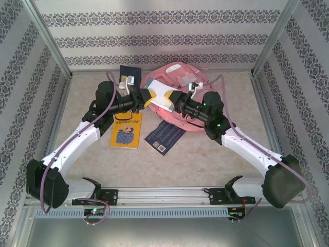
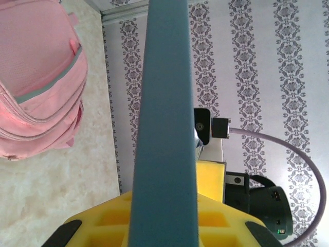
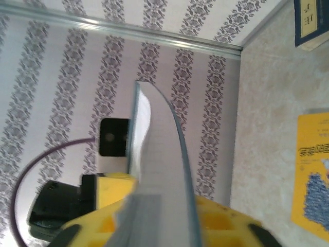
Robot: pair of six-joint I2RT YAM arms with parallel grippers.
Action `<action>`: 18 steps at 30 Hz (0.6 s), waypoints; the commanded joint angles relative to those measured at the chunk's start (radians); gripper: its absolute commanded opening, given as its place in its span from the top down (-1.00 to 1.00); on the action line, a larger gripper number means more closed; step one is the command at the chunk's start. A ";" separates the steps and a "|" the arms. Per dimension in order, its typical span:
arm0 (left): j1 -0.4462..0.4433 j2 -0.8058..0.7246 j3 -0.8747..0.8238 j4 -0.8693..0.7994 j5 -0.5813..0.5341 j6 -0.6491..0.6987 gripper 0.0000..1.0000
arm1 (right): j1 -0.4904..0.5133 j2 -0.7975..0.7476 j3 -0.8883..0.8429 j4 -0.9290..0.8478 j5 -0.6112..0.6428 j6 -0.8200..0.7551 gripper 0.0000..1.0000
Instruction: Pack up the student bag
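From above, patterned walls close in the bench [image 1: 205,154] on three sides. Open room lies on the right half and along the near strip before my bases. The student bag [image 1: 177,77] lies at the far middle, close to the back wall; I cannot tell whether its mouth is open or what is inside. A yellow book [image 1: 126,133] and a dark blue book [image 1: 164,136] lie flat just on its near side. My left pincer [image 1: 148,98] and right pincer [image 1: 173,101] meet over the bag's near edge, with a pale book [image 1: 162,95] between them, off the bench.

From the left wrist, the left pincer [image 2: 164,229] is nearly closed on the pale book [image 2: 164,103], whose bluish edge stands straight out between the yellow fingers [image 2: 103,221]. The student bag [image 2: 36,77] lies to one side, and the zips I see there are closed.

From the right wrist, the right pincer [image 3: 164,231] is clamped on the pale book [image 3: 159,164], which bows slightly. Bare bench [image 3: 262,128] runs to the wall rail, with the yellow book [image 3: 313,175] and a labelled dark book [image 3: 311,23] lying on it.
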 commanded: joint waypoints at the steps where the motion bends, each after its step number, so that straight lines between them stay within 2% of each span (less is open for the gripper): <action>1: -0.020 0.015 0.058 -0.027 -0.016 0.069 0.88 | -0.010 -0.028 -0.002 0.006 0.035 -0.032 1.00; 4: -0.021 0.049 0.115 -0.123 -0.010 0.139 0.20 | -0.036 -0.066 0.002 -0.077 0.044 -0.070 1.00; 5: -0.023 0.063 0.147 -0.178 -0.011 0.188 0.04 | -0.052 -0.088 0.015 -0.159 0.054 -0.099 1.00; 7: -0.037 0.110 0.257 -0.367 -0.044 0.343 -0.23 | -0.083 -0.148 0.086 -0.470 0.121 -0.223 1.00; 10: -0.098 0.229 0.481 -0.705 -0.184 0.619 -0.35 | -0.119 -0.207 0.202 -0.924 0.314 -0.382 1.00; 11: -0.125 0.284 0.548 -0.787 -0.233 0.685 -0.39 | -0.144 -0.222 0.221 -1.026 0.357 -0.411 1.00; 14: -0.166 0.440 0.670 -0.878 -0.266 0.749 -0.45 | -0.215 -0.280 0.209 -1.180 0.395 -0.459 1.00; 18: -0.176 0.612 0.775 -0.866 -0.253 0.772 -0.48 | -0.264 -0.372 0.158 -1.272 0.422 -0.503 1.00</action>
